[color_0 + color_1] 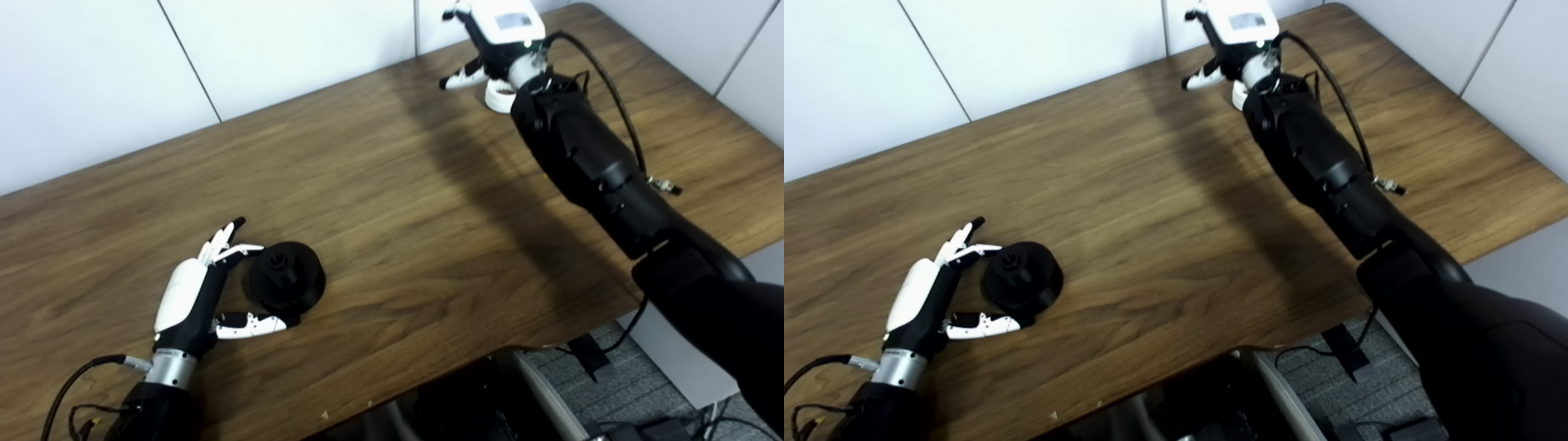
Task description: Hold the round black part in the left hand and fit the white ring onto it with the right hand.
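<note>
1. The round black part (286,277) sits flat on the wooden table (392,202), near the front left side. It has a small knob sticking up in its middle.
2. The left hand (199,294) lies just beside the black part, on its left. Its fingers (223,239) are spread apart and reach up past the part's far side. Its thumb (251,325) points along the part's near side, and the tip is touching it or very close. The hand is not closed on the part.
3. The white ring (499,95) lies on the table far away, near the back right side.
4. The right hand (490,43) is above the ring, with its arm stretched far across the table. The wrist hides part of the ring. The thumb sticks out to the left. The robot's other fingers are mostly hidden, but this hand is partly open.
</note>
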You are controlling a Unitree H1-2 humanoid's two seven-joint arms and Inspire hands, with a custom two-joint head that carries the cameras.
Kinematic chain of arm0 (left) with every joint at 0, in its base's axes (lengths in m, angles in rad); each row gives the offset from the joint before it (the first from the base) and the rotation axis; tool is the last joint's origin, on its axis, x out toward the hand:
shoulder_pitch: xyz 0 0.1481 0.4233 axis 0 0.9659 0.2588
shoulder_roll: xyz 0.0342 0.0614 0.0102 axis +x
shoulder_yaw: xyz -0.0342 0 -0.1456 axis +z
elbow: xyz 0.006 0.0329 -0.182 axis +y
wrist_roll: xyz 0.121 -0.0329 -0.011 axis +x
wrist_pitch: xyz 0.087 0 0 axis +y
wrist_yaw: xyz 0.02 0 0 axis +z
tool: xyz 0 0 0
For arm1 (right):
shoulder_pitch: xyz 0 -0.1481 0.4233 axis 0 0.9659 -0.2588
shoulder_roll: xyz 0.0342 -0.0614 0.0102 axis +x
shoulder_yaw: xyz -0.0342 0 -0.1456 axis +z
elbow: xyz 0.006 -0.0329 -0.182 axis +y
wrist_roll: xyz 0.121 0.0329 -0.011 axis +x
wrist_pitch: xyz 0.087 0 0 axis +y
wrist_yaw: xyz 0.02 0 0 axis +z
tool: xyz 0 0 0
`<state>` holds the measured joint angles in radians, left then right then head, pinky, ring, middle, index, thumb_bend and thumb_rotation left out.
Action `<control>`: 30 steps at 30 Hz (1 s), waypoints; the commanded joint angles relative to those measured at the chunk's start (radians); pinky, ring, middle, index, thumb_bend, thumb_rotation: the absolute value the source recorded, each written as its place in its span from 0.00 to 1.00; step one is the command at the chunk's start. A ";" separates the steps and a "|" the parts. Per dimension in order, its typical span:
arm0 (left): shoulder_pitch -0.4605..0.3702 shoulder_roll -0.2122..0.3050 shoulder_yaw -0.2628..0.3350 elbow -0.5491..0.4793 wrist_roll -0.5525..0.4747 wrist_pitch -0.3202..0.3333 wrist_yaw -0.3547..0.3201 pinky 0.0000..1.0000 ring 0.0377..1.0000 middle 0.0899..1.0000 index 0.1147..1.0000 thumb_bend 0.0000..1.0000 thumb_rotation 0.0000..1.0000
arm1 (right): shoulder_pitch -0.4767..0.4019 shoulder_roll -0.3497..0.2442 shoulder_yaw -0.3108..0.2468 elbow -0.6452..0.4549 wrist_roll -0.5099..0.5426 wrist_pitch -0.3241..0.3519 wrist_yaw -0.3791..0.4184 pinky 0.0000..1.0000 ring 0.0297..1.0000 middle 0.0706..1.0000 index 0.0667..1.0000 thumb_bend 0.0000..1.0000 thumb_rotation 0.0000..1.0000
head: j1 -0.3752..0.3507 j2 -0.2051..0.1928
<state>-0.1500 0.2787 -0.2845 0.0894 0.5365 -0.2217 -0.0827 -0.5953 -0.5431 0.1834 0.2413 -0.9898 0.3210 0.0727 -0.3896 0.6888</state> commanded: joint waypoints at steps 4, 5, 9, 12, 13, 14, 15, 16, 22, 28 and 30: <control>0.012 -0.009 -0.004 0.012 0.002 -0.022 0.018 1.00 1.00 1.00 0.60 1.00 0.38 | -0.108 -0.053 -0.003 0.056 0.007 0.026 0.027 0.84 0.88 0.84 0.81 0.72 0.55 | 0.001 0.003; 0.013 -0.009 -0.004 0.010 0.003 -0.020 0.017 1.00 1.00 1.00 0.60 1.00 0.38 | -0.114 -0.055 -0.003 0.066 0.011 0.030 0.032 0.85 0.88 0.84 0.81 0.72 0.57 | 0.002 0.003; 0.015 -0.011 -0.002 0.013 0.000 -0.025 0.021 1.00 1.00 1.00 0.60 1.00 0.37 | -0.137 -0.073 -0.009 0.130 0.039 0.047 0.062 0.83 0.87 0.82 0.82 0.73 0.58 | 0.013 0.007; 0.014 -0.011 0.000 0.018 -0.003 -0.030 0.023 1.00 1.00 1.00 0.60 1.00 0.37 | -0.141 -0.088 -0.013 0.178 0.064 0.044 0.059 0.81 0.86 0.82 0.83 0.73 0.58 | 0.016 0.006; 0.014 -0.011 0.000 0.020 -0.003 -0.032 0.024 1.00 1.00 1.00 0.60 1.00 0.37 | -0.142 -0.093 -0.014 0.194 0.073 0.044 0.060 0.80 0.86 0.82 0.85 0.72 0.59 | 0.016 0.005; 0.014 -0.010 0.000 0.021 -0.003 -0.033 0.024 1.00 1.00 1.00 0.60 1.00 0.37 | -0.143 -0.097 -0.013 0.204 0.080 0.044 0.059 0.79 0.86 0.82 0.86 0.72 0.59 | 0.016 0.005; 0.014 -0.010 0.001 0.019 -0.003 -0.031 0.022 1.00 1.00 1.00 0.60 1.00 0.37 | -0.142 -0.100 -0.015 0.213 0.090 0.051 0.065 0.80 0.87 0.83 0.87 0.72 0.60 | 0.016 0.005; 0.015 -0.009 0.001 0.017 -0.003 -0.028 0.020 1.00 1.00 1.00 0.60 1.00 0.37 | -0.141 -0.103 -0.016 0.218 0.099 0.058 0.069 0.82 0.88 0.84 0.88 0.71 0.60 | 0.016 0.005; 0.019 -0.006 0.003 0.004 -0.002 -0.020 0.012 1.00 1.00 1.00 0.60 1.00 0.37 | -0.135 -0.129 -0.009 0.259 0.145 0.062 0.083 0.79 0.87 0.82 0.87 0.73 0.60 | 0.022 0.010; 0.017 -0.004 0.004 -0.006 0.002 -0.006 0.004 1.00 1.00 1.00 0.60 1.00 0.37 | -0.133 -0.142 -0.005 0.268 0.181 0.086 0.127 0.76 0.86 0.81 0.87 0.74 0.61 | 0.021 0.011; 0.017 -0.004 0.005 -0.005 -0.001 -0.008 0.003 1.00 1.00 1.00 0.60 1.00 0.37 | -0.130 -0.149 0.000 0.267 0.191 0.086 0.139 0.73 0.84 0.80 0.87 0.74 0.62 | 0.021 0.012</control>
<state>-0.1469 0.2769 -0.2772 0.0859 0.5381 -0.2188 -0.0864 -0.6743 -0.6452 0.1863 0.5305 -0.8059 0.4019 0.2085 -0.3682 0.6995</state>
